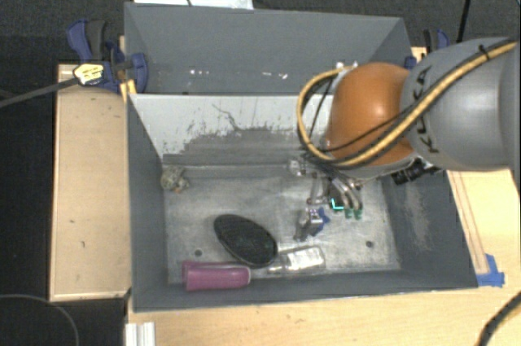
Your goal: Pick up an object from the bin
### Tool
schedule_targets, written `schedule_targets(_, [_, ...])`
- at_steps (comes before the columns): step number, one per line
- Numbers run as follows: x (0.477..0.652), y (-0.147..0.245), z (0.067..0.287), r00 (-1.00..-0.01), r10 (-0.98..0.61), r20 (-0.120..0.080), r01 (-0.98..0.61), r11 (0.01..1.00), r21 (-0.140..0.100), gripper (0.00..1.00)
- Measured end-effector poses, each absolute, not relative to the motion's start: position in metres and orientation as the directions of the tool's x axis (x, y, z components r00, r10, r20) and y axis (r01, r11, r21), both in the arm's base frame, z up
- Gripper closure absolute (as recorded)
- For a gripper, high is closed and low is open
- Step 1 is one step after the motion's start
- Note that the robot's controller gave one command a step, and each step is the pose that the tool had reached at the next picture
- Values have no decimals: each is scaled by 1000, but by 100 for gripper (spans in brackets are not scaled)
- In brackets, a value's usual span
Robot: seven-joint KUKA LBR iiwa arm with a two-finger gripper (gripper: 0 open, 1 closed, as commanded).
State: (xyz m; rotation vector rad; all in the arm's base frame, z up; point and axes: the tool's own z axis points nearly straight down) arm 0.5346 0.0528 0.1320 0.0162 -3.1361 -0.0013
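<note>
My gripper (310, 221) hangs low over the bin floor, right of the middle, under the orange cover. A small blue thing (318, 227) shows right at its tip; I cannot tell whether it is held or lies on the floor. Just below the gripper lies a pale, clear-looking piece (302, 259), end to end with a purple handle (216, 277) along the bin's front wall. A black oval thing (244, 239) lies flat to the left of the gripper, a short way apart from it.
A small grey-green lump (172, 181) sits in the bin's far left corner. The arm and its looped cables cover the bin's right side. Bare floor stretches between the black oval and the back wall.
</note>
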Motion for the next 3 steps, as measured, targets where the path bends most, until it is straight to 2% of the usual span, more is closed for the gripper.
schedule_targets(1, [547, -26, 69, -998, -68, 4, -68, 998, -2, 0])
schedule_targets(2, [549, -21, 73, -997, -73, -1, -73, 997, 0, 100])
schedule_targets(3, [555, -47, 201, -941, -340, -9, -340, 941, -4, 100])
